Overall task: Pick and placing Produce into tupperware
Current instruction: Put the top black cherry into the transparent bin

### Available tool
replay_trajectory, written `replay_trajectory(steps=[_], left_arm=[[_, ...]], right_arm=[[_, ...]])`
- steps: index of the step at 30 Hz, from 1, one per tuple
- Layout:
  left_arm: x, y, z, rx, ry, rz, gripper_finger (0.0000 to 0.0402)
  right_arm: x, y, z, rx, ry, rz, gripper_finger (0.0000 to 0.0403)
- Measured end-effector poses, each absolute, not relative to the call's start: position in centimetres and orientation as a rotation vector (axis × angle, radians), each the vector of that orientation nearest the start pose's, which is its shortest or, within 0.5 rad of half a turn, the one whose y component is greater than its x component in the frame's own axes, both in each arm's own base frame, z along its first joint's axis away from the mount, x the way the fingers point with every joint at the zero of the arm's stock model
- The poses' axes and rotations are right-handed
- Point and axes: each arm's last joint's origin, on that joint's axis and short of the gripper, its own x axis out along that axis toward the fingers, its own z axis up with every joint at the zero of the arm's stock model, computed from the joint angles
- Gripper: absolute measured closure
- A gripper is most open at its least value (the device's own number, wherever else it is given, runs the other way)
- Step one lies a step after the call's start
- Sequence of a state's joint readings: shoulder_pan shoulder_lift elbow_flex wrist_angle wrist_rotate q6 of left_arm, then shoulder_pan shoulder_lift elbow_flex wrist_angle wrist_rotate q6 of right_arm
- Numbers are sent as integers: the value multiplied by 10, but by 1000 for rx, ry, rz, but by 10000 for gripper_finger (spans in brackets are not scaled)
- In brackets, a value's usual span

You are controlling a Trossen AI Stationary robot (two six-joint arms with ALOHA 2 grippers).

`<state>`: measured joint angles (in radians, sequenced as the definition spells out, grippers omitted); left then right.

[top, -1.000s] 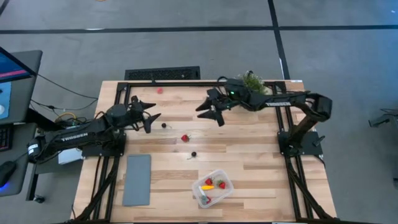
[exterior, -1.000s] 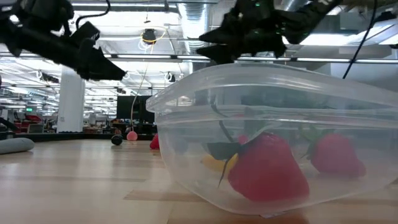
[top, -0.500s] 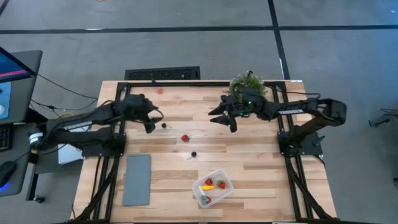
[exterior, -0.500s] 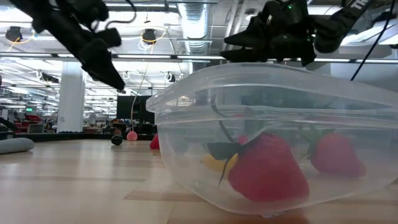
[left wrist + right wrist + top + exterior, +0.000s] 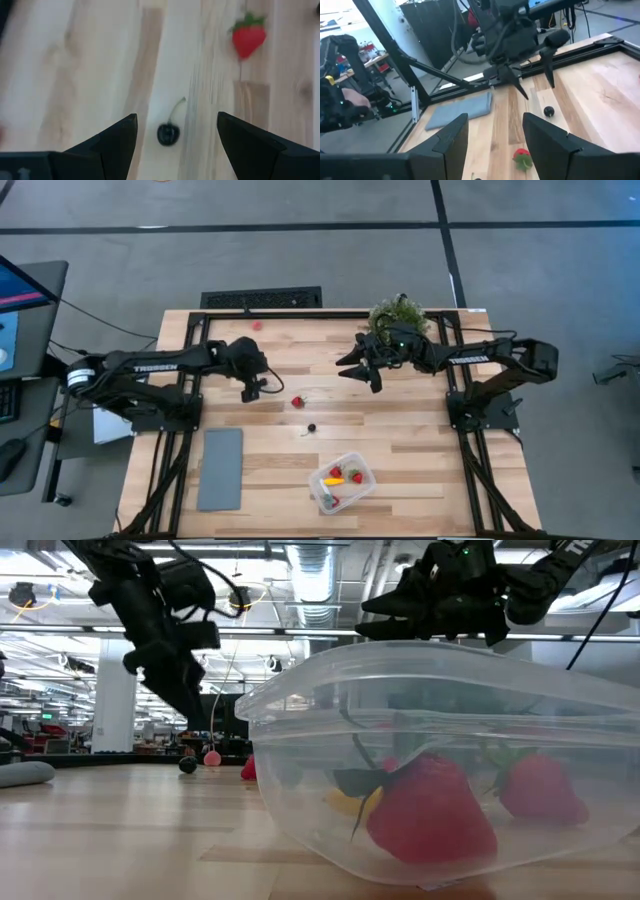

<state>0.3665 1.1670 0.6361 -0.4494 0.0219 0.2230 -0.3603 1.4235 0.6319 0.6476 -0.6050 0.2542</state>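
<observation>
My left gripper [image 5: 175, 131] is open and points down at a black berry [image 5: 168, 134], which lies on the wood with one finger on either side, neither touching it. A red strawberry [image 5: 297, 402] and a second black berry [image 5: 311, 427] lie near the table's middle. The clear tupperware [image 5: 342, 480] stands near the front edge; in it are red strawberries [image 5: 430, 812] and a yellow piece [image 5: 334, 479]. Above the table's far middle, my right gripper [image 5: 356, 370] hangs open with nothing between its fingers.
A flat grey slab [image 5: 220, 468] lies at the front left. A leafy potted plant [image 5: 398, 313] stands at the far edge behind my right arm. A pale pink spot [image 5: 257, 324] sits at the far left. Bare wood lies between the loose produce and the tupperware.
My left gripper has swung toward the table's right, over the black berry, and tipped from nearly level to pointing steeply down; it stays open. My right gripper drew back a little toward the table's right edge, then kept still. The produce has not moved.
</observation>
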Motion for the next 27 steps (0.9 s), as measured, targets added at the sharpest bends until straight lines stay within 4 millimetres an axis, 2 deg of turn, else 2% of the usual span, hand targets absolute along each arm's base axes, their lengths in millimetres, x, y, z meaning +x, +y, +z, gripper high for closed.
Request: replay_trajectory(steps=[5, 18, 27], left_arm=[[201, 76, 176, -14, 1110, 185, 136], [215, 82, 144, -38, 1214, 165, 136], [220, 84, 136, -25, 1215, 168, 136]], right_arm=[[275, -84, 219, 297, 158, 235, 191], [275, -84, 219, 294, 158, 237, 191], [275, -84, 219, 295, 161, 236, 191]])
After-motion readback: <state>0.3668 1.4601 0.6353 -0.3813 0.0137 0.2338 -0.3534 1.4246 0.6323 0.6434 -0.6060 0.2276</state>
